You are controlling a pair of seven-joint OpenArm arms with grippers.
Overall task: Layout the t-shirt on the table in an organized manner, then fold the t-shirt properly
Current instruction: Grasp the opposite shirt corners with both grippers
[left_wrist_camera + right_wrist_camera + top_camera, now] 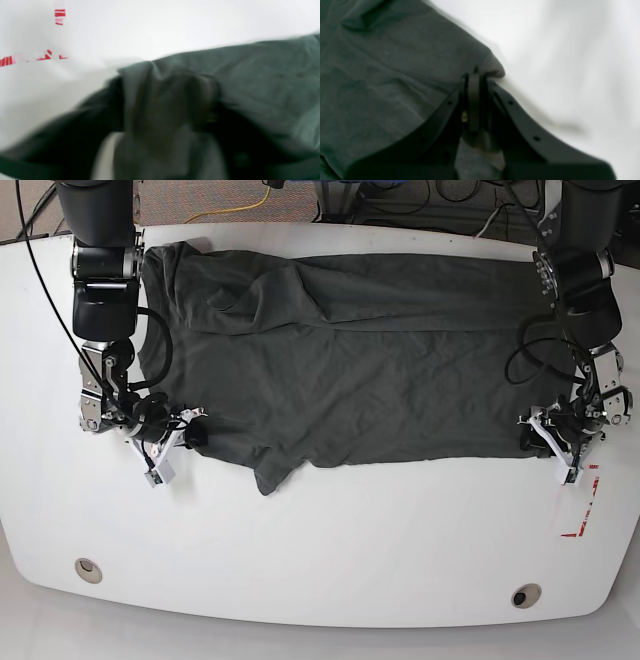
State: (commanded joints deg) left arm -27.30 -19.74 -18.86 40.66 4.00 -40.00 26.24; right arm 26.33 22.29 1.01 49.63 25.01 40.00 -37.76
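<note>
One dark charcoal-grey short-sleeved cotton t-shirt [350, 370] lies spread across the far half of the one white smooth table [330, 560]; I judge it light, limp and wrinkly, best held by pinched corners of its near edge. At four o'clock my left gripper [535, 435] seems closed on the near corner, though blur hides the jaws. At eight o'clock my right gripper [476, 75] is closed on the other corner.

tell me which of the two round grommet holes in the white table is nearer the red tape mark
The grommet hole near the front edge on the left arm's side; the red tape mark lies just above it in the base view. The other hole sits across the table.
</note>
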